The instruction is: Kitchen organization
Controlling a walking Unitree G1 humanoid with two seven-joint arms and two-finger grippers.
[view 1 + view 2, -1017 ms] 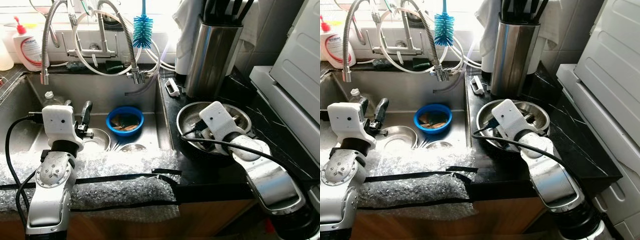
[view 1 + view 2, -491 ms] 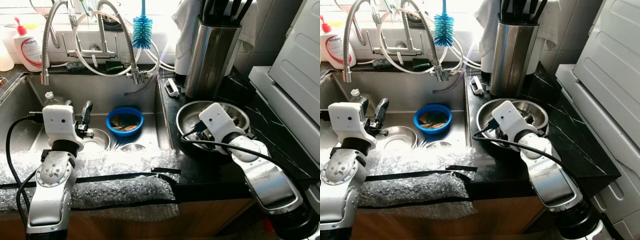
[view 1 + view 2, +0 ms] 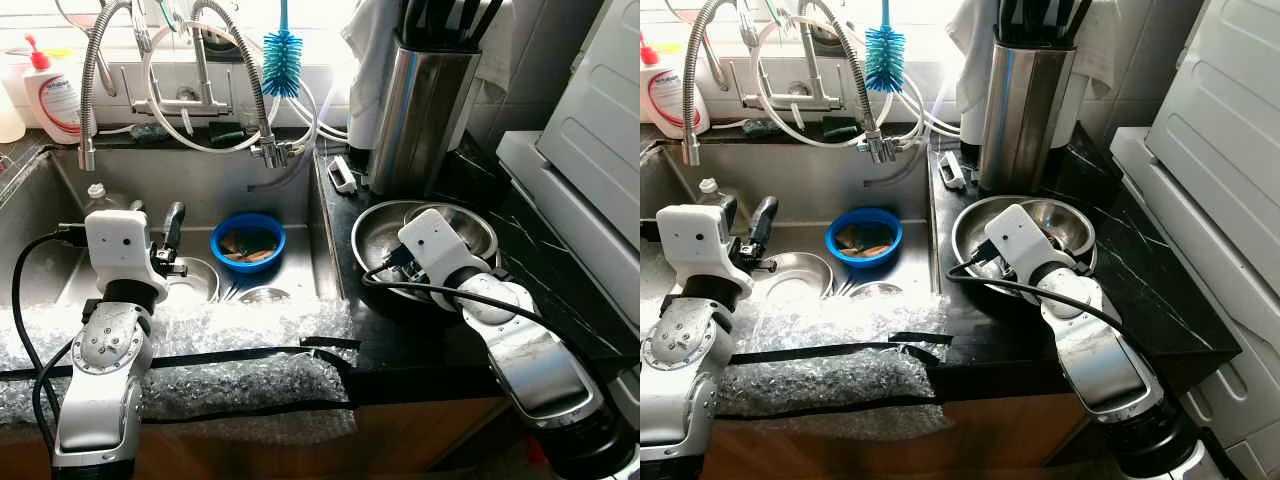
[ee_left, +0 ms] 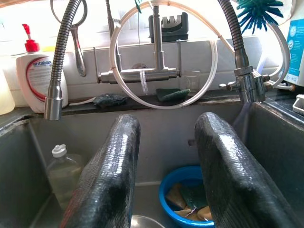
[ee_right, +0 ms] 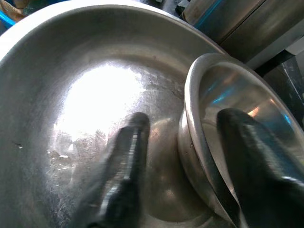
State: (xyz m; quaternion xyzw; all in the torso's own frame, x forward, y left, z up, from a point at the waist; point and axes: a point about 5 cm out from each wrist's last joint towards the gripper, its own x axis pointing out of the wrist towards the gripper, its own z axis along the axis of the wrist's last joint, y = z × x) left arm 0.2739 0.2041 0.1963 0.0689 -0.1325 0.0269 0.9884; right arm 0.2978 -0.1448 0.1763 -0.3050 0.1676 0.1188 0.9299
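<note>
Steel bowl [image 5: 223, 123] rim straddled by right end effector [image 5: 183, 142].

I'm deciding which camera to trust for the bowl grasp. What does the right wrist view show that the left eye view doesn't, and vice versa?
Right wrist view: the right gripper with open jaws straddling the rim of a small steel bowl that sits tilted inside the large steel bowl.

Left eye view: the sink, blue bowl, faucet hose, knife block, and the left gripper over the sink.

Both: the large steel bowl on the dark counter.
</note>
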